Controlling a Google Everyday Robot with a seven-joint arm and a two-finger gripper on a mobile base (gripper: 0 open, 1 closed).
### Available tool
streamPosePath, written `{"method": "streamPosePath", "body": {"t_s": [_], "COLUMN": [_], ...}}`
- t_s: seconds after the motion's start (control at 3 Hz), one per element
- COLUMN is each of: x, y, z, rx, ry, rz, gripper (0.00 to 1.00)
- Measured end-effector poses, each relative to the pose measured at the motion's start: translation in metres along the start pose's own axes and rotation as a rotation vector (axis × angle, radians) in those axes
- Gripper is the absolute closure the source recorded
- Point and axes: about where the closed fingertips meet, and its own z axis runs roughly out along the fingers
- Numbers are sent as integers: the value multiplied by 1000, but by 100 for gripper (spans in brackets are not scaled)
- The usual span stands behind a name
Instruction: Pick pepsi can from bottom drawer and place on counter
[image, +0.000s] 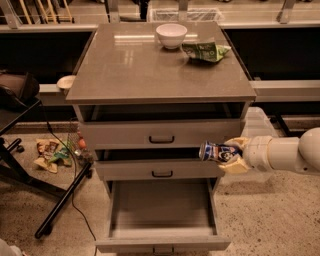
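Observation:
My gripper (226, 154) comes in from the right on a white arm and is shut on the pepsi can (214, 151), a small dark blue can held on its side. It holds the can in front of the right end of the middle drawer, above the bottom drawer (162, 207). The bottom drawer is pulled out wide and its inside looks empty. The counter (145, 65) is the glossy grey-brown top of the cabinet, well above the can.
A white bowl (171, 34) and a green snack bag (205, 50) sit at the counter's back right. A black stand leg (62, 202) and snack wrappers (50, 152) lie on the speckled floor at the left. A pale plastic bin (257, 130) stands behind the arm.

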Motion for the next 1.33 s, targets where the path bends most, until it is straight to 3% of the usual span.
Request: {"method": "streamPosePath", "body": {"t_s": [0.33, 0.67, 1.0, 1.33], "x": [-27, -73, -73, -93], "y": [-22, -54, -54, -74], "z": [-39, -97, -97, -101], "rx": [57, 149, 149, 150], "ry": [-25, -52, -52, -103], "rz": [-68, -169, -169, -172], "gripper": [100, 100, 100, 100]}}
